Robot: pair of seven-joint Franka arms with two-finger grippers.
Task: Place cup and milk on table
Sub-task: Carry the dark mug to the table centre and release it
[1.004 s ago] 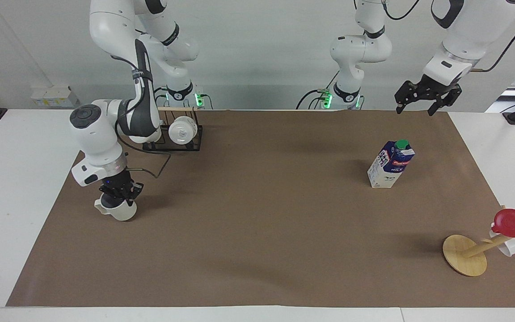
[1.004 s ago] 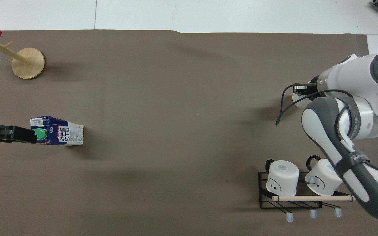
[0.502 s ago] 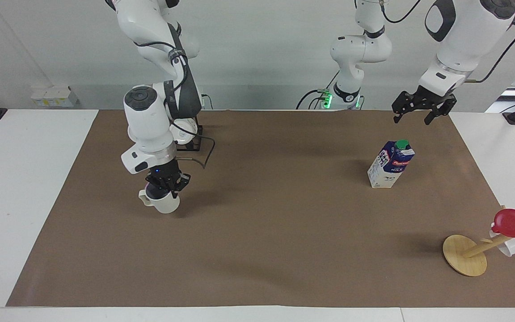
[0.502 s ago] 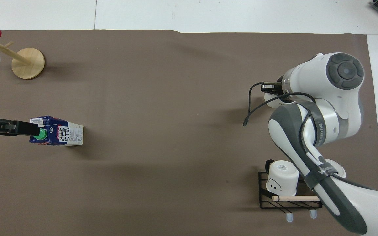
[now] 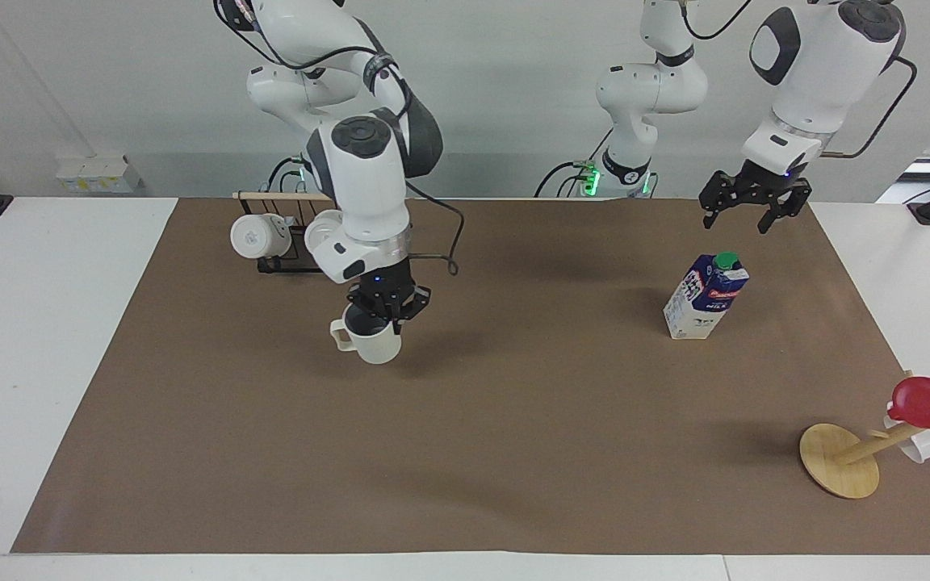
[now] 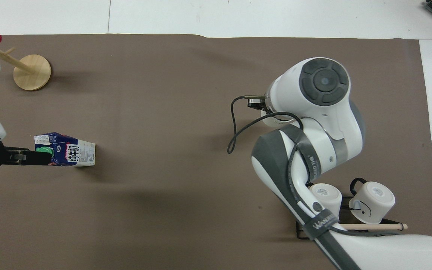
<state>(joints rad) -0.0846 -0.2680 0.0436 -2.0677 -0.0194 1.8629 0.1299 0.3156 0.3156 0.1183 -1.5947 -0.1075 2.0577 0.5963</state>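
Right gripper (image 5: 384,313) holds the cup (image 5: 371,340) by its rim, fingers clamped on it from above, the cup upright over the brown paper of the desk (image 5: 29,323); whether its base touches the paper cannot be told. Milk (image 5: 705,297) stands upright on the paper toward the left arm's end. Left gripper (image 5: 744,211) hangs in the air above the milk and apart from it, fingers spread; in the overhead view it (image 6: 32,157) overlaps the carton's cap end.
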